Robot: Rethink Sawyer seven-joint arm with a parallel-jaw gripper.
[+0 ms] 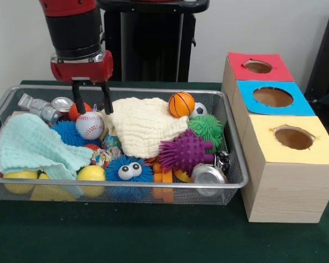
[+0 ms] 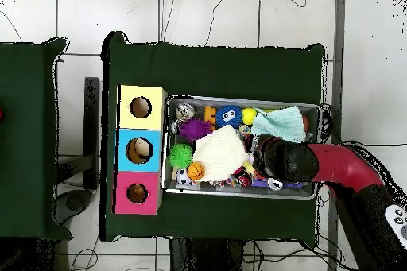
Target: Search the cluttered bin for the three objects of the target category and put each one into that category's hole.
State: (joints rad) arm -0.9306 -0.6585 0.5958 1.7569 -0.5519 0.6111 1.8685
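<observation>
The wire bin (image 1: pixel 230 181) holds 3 sport balls: 1 baseball (image 1: pixel 90 125), 1 basketball (image 1: pixel 181 104), 1 soccer ball (image 1: pixel 198 110). The released pincer (image 1: pixel 92 106) hangs just above the baseball, empty.

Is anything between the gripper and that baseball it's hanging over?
Nothing visible. The gripper hangs open right above the baseball, which lies uncovered on top of the clutter. The cream cloth sits close beside the ball but does not cover it.
</observation>
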